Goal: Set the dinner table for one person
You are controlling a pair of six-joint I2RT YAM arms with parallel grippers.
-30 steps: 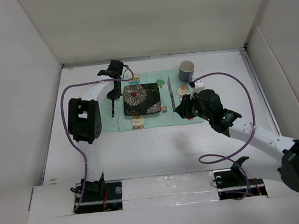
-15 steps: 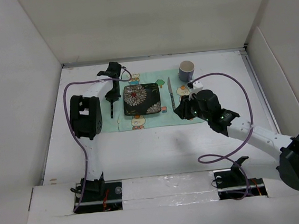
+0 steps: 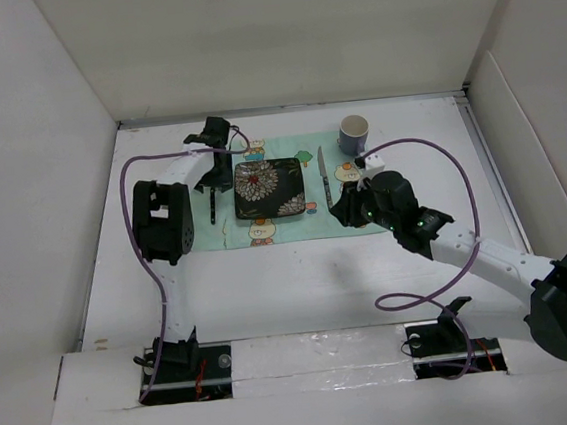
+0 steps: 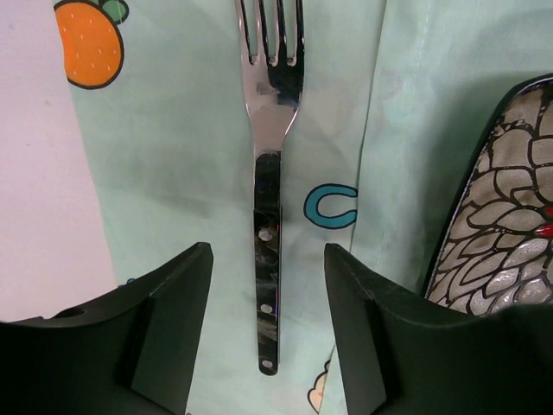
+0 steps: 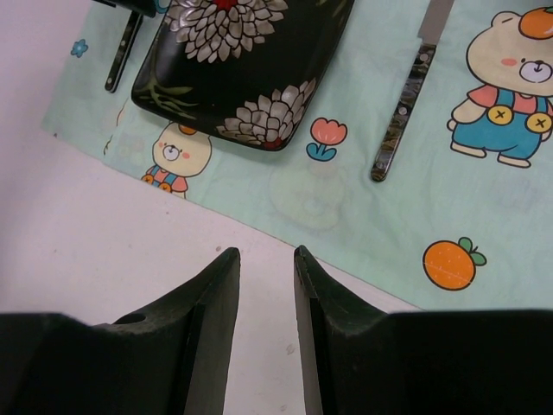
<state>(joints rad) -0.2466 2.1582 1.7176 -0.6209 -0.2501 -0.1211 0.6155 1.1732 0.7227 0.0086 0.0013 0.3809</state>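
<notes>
Left hand (image 4: 268, 259) spread wide, nothing gripped; fork (image 4: 270, 130) seen lying free between fingers, set straight on placemat (image 4: 173, 173) just left of plate (image 4: 510, 199), as place setting requires. Right hand (image 5: 266, 255) held empty, fingers slightly parted, above placemat's near edge. Knife (image 5: 402, 112) laid right of plate, mug (image 3: 354, 131) beyond. Surface (image 3: 300, 281) found beneath all.

Bright, even, diffuse light falls from above. The table (image 3: 300, 281) around the mat (image 3: 295, 226) looks nearly washed out, with only soft, faint shadows. On the mat, the plate (image 3: 268, 189) has a mild sheen and the fork (image 4: 270, 173) shows mirror glare. The close-up fingers (image 4: 168, 337) over the mat are slightly blurred.
</notes>
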